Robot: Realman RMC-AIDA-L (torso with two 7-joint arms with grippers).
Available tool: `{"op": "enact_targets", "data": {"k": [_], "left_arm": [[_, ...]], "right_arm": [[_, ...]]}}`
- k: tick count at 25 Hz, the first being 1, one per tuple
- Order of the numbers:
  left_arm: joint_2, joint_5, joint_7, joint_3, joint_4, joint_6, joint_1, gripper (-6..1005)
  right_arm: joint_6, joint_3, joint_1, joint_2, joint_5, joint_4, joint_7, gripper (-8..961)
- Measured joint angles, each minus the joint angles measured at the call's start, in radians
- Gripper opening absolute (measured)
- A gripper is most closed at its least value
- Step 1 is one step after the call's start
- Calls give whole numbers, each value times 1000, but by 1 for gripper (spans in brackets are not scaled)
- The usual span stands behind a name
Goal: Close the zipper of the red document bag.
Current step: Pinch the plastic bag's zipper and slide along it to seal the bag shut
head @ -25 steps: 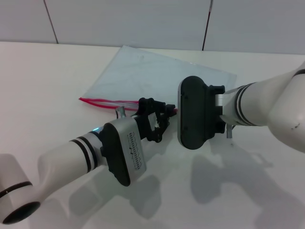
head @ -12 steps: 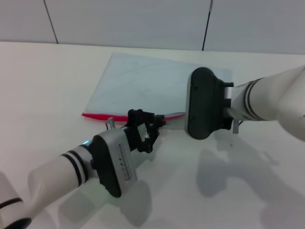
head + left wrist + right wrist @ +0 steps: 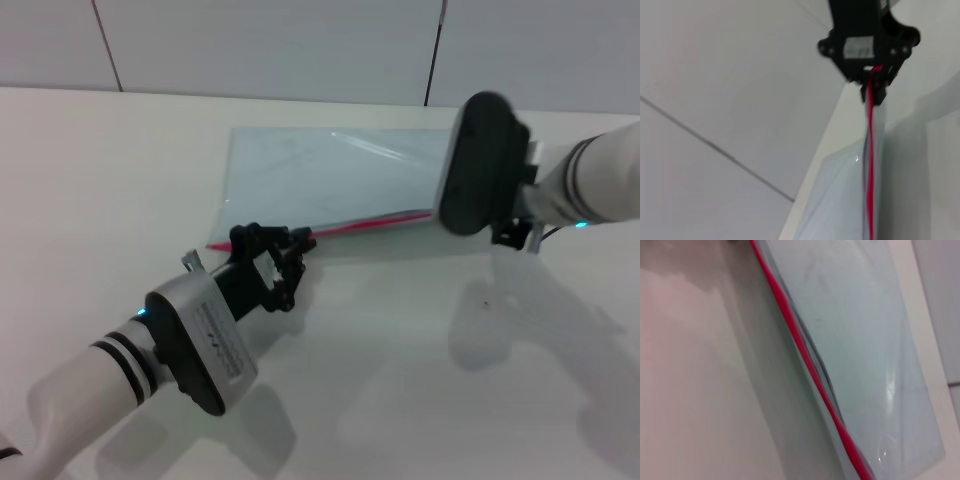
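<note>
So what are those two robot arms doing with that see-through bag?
They are zipping it up. The left pincer is partway along the red zipper on the document bag, and the right pincer grips one end. The bag lies on the white table, its red edge stretched between them.

Left claw [image 3: 268,262] low and forward; right claw [image 3: 874,86] pinched shut opposite.

White table [image 3: 90,170]; pale grey panelled wall [image 3: 270,45] behind, dark seams.
</note>
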State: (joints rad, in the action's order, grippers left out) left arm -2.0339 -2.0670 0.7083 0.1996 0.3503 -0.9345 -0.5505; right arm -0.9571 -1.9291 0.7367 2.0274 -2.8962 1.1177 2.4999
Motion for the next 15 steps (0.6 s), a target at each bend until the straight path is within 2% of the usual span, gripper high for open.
{"op": "enact_targets", "data": {"k": [4, 15], "left_arm": [[2, 25, 1, 15, -6, -19, 3, 107], [4, 66, 8, 15, -19, -45, 10, 116]], "right_arm": [[0, 83, 3, -1, 0, -39, -1, 46], [-23, 198, 4, -10, -1, -94, -5, 47]]}}
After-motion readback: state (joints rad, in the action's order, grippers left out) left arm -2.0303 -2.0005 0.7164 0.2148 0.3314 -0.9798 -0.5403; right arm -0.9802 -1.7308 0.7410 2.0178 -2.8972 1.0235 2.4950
